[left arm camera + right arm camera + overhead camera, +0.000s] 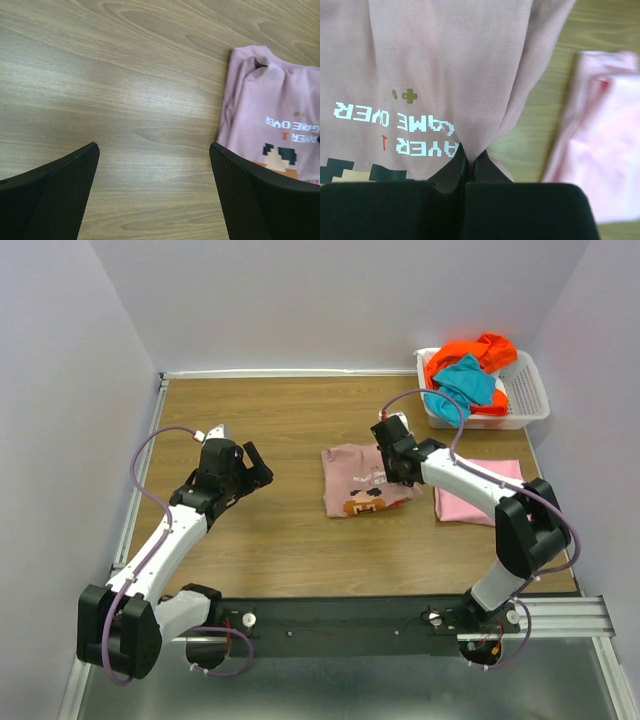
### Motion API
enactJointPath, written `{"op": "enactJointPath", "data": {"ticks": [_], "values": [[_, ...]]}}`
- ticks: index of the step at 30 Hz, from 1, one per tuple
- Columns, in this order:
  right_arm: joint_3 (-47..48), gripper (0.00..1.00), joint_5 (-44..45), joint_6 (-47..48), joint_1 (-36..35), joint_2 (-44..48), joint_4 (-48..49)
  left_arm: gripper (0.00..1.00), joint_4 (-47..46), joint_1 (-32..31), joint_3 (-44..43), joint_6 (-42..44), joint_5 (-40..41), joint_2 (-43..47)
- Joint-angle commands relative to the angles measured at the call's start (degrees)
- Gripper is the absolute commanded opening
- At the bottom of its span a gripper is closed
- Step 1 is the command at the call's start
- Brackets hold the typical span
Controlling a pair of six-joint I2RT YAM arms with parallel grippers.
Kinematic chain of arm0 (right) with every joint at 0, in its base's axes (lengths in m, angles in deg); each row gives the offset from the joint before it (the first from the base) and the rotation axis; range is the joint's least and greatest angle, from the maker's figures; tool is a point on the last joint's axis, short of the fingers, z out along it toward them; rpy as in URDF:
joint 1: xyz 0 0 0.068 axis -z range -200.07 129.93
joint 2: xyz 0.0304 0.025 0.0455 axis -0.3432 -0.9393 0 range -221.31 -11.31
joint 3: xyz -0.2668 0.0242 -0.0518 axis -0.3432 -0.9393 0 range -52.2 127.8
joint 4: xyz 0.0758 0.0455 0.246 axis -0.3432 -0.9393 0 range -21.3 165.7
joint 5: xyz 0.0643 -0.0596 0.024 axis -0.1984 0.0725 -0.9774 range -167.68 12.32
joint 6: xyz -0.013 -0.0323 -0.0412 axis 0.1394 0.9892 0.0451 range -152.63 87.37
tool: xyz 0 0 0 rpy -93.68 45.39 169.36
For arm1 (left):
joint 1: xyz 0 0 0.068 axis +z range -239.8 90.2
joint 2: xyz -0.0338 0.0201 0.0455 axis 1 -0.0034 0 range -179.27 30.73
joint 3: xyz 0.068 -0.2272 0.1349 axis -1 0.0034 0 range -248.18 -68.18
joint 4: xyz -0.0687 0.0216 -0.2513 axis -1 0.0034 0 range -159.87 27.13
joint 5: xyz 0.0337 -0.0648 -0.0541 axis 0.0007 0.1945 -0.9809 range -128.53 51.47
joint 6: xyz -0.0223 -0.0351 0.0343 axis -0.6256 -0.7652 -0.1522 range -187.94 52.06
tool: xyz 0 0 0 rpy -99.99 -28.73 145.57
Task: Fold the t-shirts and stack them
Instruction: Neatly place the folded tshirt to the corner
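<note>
A folded dusty rose-mauve t-shirt (358,480) (280,115) (435,60) with a pixel print and "GAME OVER" lettering lies at mid-table. My right gripper (393,462) (470,156) is shut, pinching a fold of this shirt's right edge between its black fingers (451,172). To its right, a folded light pink t-shirt (474,492) (605,145) rests flat on the wood. An orange t-shirt (470,352) and a teal t-shirt (466,382) are heaped in the basket. My left gripper (252,468) (155,187) hovers over bare wood left of the mauve shirt, open, with nothing between its fingers (250,200).
A white slotted plastic basket (522,392) stands at the back right corner. White walls enclose the wooden table (270,540) on three sides. A black rail (360,618) with the arm bases runs along the near edge.
</note>
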Motion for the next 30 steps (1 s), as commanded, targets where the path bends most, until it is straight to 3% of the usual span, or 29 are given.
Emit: {"op": "enactJointPath", "data": {"ticks": [1, 10, 21, 30], "values": [[-1.19, 0.0, 14.07, 2.13, 0.52, 3.39, -8.2, 0.98, -0.04, -0.2, 0.14, 0.1, 0.69, 0.83], [-4.62, 0.0, 25.68, 13.01, 1.75, 14.62, -10.23, 0.99, -0.74, -0.2, 0.49, 0.19, 0.51, 0.65], [-4.01, 0.0, 26.65, 23.74, 2.45, 27.9, -10.32, 0.98, -0.48, -0.2, -0.56, 0.54, 0.33, 0.21], [-1.81, 0.0, 25.33, 25.33, 6.22, 28.79, -10.93, 0.98, -0.83, -0.2, -0.48, 0.54, -0.02, 0.12]]}}
